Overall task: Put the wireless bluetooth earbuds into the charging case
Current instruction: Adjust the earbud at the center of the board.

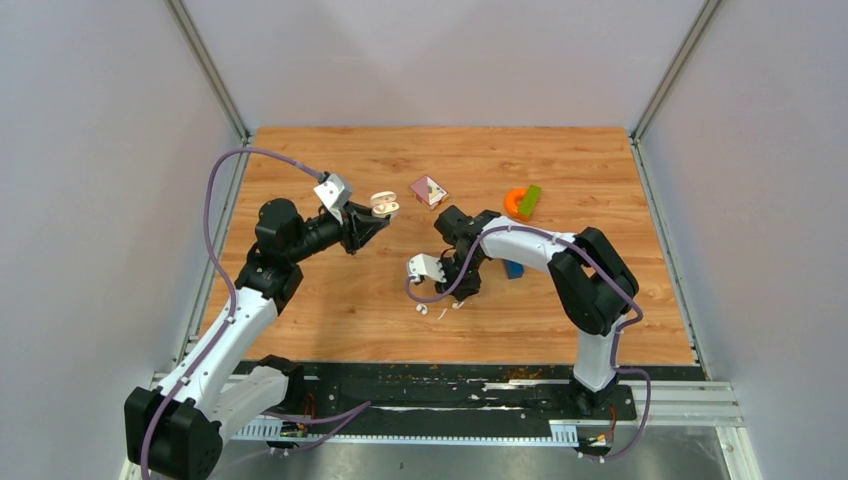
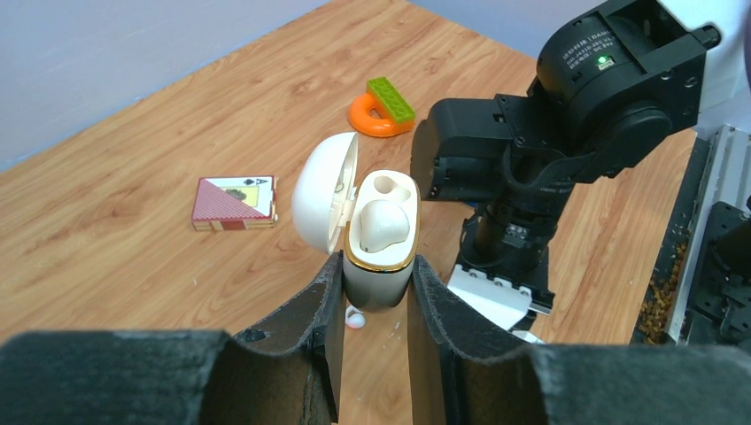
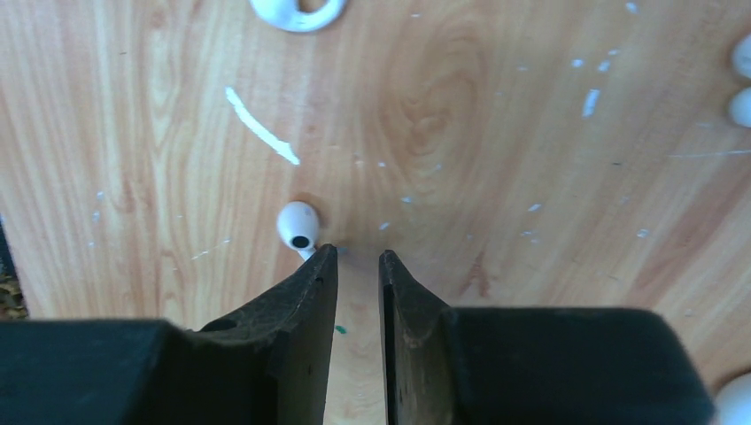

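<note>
My left gripper (image 2: 376,266) is shut on the cream-white charging case (image 2: 381,243) and holds it in the air, lid (image 2: 321,204) swung open to the left and its white sockets facing the camera. From above, the case (image 1: 384,205) hangs over the table's middle left. My right gripper (image 3: 359,255) points down at the wood, jaws a narrow gap apart with only bare wood between them. One white earbud (image 3: 298,225) lies just outside the left fingertip (image 3: 324,261), touching it. The other earbud (image 3: 297,12) lies farther off at the top edge; seen from above, this earbud (image 1: 421,309) sits left of my right gripper (image 1: 463,292).
A thin white sliver (image 3: 259,137) lies between the two earbuds. A deck of cards (image 1: 428,190) sits behind the case. An orange ring with a green brick (image 1: 521,203) is at the back right, and a blue block (image 1: 513,268) lies under the right arm.
</note>
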Action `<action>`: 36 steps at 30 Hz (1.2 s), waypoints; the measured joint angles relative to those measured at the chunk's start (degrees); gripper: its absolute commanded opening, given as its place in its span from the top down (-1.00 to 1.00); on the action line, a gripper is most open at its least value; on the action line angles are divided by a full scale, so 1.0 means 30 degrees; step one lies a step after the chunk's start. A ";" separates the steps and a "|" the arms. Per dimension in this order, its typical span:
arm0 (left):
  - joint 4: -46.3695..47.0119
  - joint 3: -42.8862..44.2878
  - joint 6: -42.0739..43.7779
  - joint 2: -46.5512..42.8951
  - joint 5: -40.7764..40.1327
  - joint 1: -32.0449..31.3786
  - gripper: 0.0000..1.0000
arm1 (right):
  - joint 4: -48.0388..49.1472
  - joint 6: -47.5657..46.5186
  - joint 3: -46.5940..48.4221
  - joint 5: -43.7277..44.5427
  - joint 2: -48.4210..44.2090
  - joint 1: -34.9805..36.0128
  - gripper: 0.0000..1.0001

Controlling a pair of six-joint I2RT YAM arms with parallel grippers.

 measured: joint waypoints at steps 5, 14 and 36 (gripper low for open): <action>0.0073 0.0000 -0.0007 0.0000 0.0000 0.0000 1.00 | -0.0357 0.0095 -0.0415 -0.0270 -0.0379 0.0466 0.50; 0.0073 0.0000 -0.0015 0.0000 0.0000 0.0000 1.00 | -0.0947 0.0197 -0.0364 -0.0976 -0.0386 0.0750 0.48; -0.0321 0.0000 0.0379 0.0000 -0.0007 0.0015 1.00 | 0.1042 0.0153 -0.1836 -0.1304 -0.3344 0.0648 0.51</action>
